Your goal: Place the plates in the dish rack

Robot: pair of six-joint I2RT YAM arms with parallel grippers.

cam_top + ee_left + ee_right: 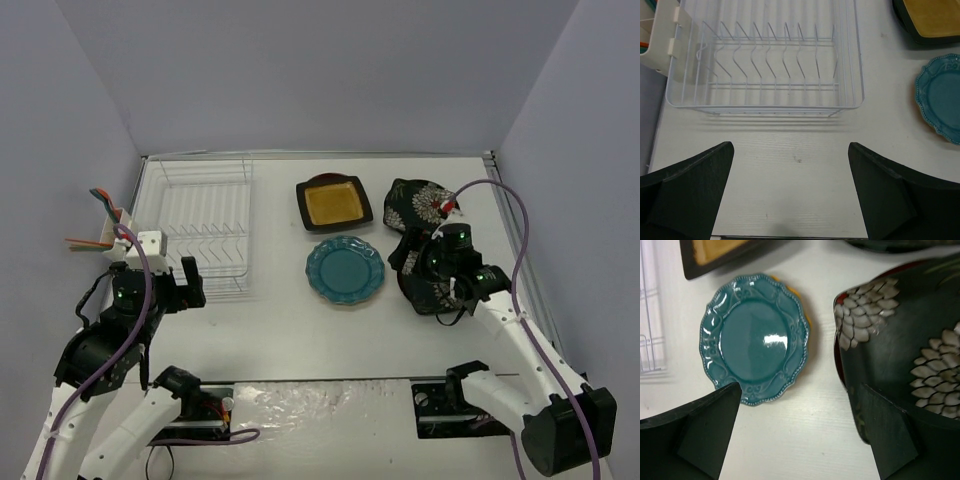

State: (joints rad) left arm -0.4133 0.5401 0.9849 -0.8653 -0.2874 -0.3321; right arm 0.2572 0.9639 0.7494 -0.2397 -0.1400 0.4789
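Note:
The white wire dish rack point(205, 225) stands empty at the left; it also shows in the left wrist view point(765, 60). My left gripper point(790, 170) is open and empty over bare table just before the rack's near edge point(160, 285). The teal scalloped plate point(755, 337) lies mid-table with an orange-yellow edge point(807, 315) showing under it. My right gripper point(800, 425) is open, its right finger point(890, 440) over the rim of a black flowered plate point(905, 340) with a red rim point(838, 365) beneath. The black square plate point(334, 203) and a second flowered plate point(420, 203) lie farther back.
A white utensil cup point(115, 235) with coloured utensils hangs on the rack's left side. Grey walls close in the table on the left, back and right. The right arm's purple cable point(520, 230) loops above the right edge.

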